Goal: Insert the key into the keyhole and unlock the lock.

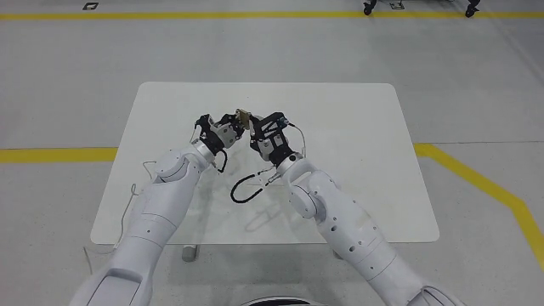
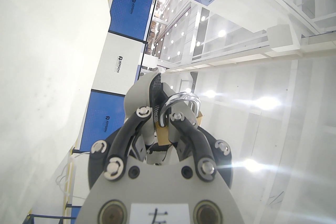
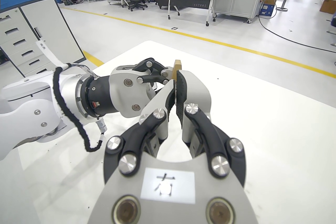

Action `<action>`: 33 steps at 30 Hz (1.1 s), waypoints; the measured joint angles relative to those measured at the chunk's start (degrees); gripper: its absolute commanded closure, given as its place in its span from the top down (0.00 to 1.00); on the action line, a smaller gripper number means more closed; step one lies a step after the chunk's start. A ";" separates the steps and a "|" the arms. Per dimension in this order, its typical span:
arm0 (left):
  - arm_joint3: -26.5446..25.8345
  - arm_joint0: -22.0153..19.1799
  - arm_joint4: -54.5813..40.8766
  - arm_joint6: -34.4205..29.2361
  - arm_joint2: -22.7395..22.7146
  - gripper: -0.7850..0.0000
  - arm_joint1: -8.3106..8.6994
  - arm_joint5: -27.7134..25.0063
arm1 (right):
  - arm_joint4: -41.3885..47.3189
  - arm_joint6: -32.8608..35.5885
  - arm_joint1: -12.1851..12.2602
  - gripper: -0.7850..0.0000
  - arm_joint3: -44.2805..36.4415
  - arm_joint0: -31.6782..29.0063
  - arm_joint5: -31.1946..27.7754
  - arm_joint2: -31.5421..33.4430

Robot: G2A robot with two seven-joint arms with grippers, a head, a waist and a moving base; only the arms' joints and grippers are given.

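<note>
On the white table in the top view, the left arm comes in from about 7 o'clock. The left gripper sits a little to the 9 o'clock side of the table's middle. Its jaws are closed on one leg of the lock's shackle, one finger through the shackle. In the left wrist view the silver shackle arches over the right-hand finger.

The lock is held above the table top, between the two grippers. It lies at roughly 3 o'clock from the left gripper and 9 o'clock from the right one.

The right gripper is just beside the lock, tips right up against it, and the right arm runs back toward 5 o'clock. Its jaws are drawn almost together, with only a sliver of gap between the ribbed pads. A thin brass-coloured strip pinched there looks like the key, though the pads cover most of it. Whether its tip is in the keyhole cannot be told.

A black cable loops beneath the right arm, at about 6 o'clock from the grippers.
</note>
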 measured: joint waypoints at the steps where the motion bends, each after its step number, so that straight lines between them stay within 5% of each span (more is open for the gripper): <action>1: -0.02 0.03 0.11 0.07 -0.01 0.00 0.00 -0.08 | -0.01 0.06 -0.05 0.00 0.08 0.10 0.03 -0.05; 6: -0.16 0.27 0.60 0.24 -0.18 0.00 0.04 -0.29 | -0.13 0.21 -0.26 0.00 0.48 0.42 0.31 -0.21; 9: -0.21 0.43 0.58 0.21 -0.30 0.00 0.04 -0.35 | -0.05 -0.12 -0.34 0.36 0.56 0.22 0.51 -0.11; 12: -0.26 0.50 0.57 0.24 -0.37 0.00 0.03 -0.31 | -0.15 -0.46 -0.32 0.49 0.37 -0.20 0.54 0.20; 19: -0.31 0.61 0.69 0.25 -0.52 0.00 0.00 -0.61 | -0.50 -1.65 -0.08 0.43 -1.28 -1.93 -0.05 1.18; 24: -0.23 0.80 0.75 0.08 -0.76 0.00 0.03 -0.82 | 2.08 -3.95 0.64 0.17 -3.78 -4.36 -3.87 4.19; 27: -0.18 0.98 0.41 -0.40 -0.94 0.00 0.03 -0.96 | 3.92 -4.83 1.22 0.14 -4.88 -5.87 -6.62 6.81; 28: -0.15 1.04 0.03 -0.66 -1.01 0.00 0.02 -0.90 | 4.41 -5.12 1.37 0.00 -5.32 -6.36 -7.25 7.52; 33: 0.33 1.00 -0.94 -1.57 -1.25 0.00 0.01 0.25 | 13.00 -6.79 2.60 0.00 -7.61 -9.48 -19.87 12.28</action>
